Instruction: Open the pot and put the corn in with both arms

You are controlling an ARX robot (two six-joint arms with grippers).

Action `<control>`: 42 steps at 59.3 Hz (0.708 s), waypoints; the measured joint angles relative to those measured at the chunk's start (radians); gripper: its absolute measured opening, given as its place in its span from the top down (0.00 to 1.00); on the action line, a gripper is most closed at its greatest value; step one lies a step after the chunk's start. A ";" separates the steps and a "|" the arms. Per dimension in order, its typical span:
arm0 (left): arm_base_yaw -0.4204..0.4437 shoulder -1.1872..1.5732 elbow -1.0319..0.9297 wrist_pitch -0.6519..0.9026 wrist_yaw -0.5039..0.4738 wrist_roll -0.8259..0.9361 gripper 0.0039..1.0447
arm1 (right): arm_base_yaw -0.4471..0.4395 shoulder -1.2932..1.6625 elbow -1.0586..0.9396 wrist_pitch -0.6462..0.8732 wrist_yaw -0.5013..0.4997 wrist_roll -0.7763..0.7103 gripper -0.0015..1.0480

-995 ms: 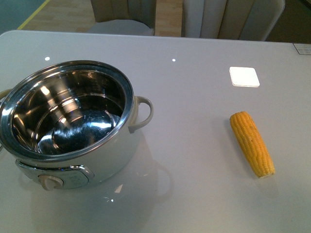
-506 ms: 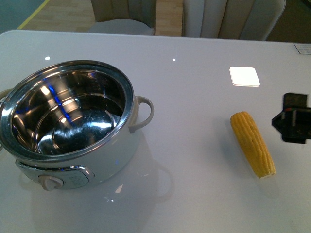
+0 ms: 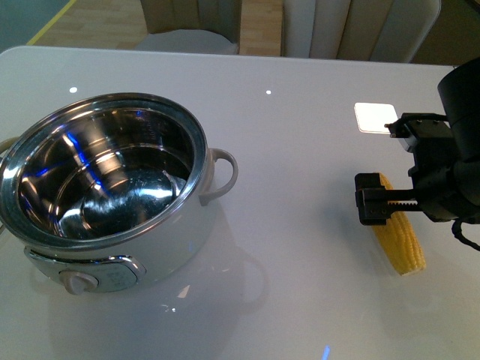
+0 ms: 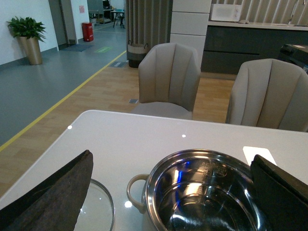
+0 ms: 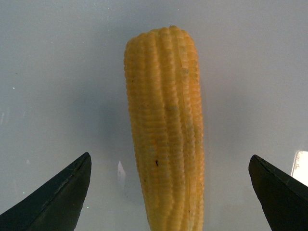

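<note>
Glossy white table [image 3: 300, 270] bears ribbed, tapered corn [image 5: 166, 130].

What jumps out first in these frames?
The big white pot with its shiny steel inside sits lid-off on the left of the table. On the right lies a yellow corn cob, with the right gripper open over it, one finger on each side and clear of it.

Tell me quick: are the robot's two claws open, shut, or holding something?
Left gripper: open, empty, facing the round white steel-lined pot.
Right gripper: open, empty, straddling the tapered yellow corn cob without touching it.
</note>
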 joint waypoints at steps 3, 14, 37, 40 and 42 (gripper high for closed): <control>0.000 0.000 0.000 0.000 0.000 0.000 0.06 | 0.000 0.027 0.027 -0.013 -0.001 -0.004 0.08; 0.000 0.000 0.000 0.000 0.000 0.000 0.06 | 0.000 0.085 0.082 -0.042 -0.004 -0.013 0.13; 0.000 0.000 0.000 0.000 0.000 0.000 0.06 | 0.007 0.068 0.003 -0.058 -0.049 -0.041 0.69; 0.000 0.000 0.000 0.000 0.000 0.000 0.06 | 0.013 0.032 -0.024 -0.051 -0.048 -0.042 0.72; 0.000 0.000 0.000 0.000 0.000 0.000 0.06 | 0.020 -0.019 -0.050 -0.050 -0.056 -0.041 0.75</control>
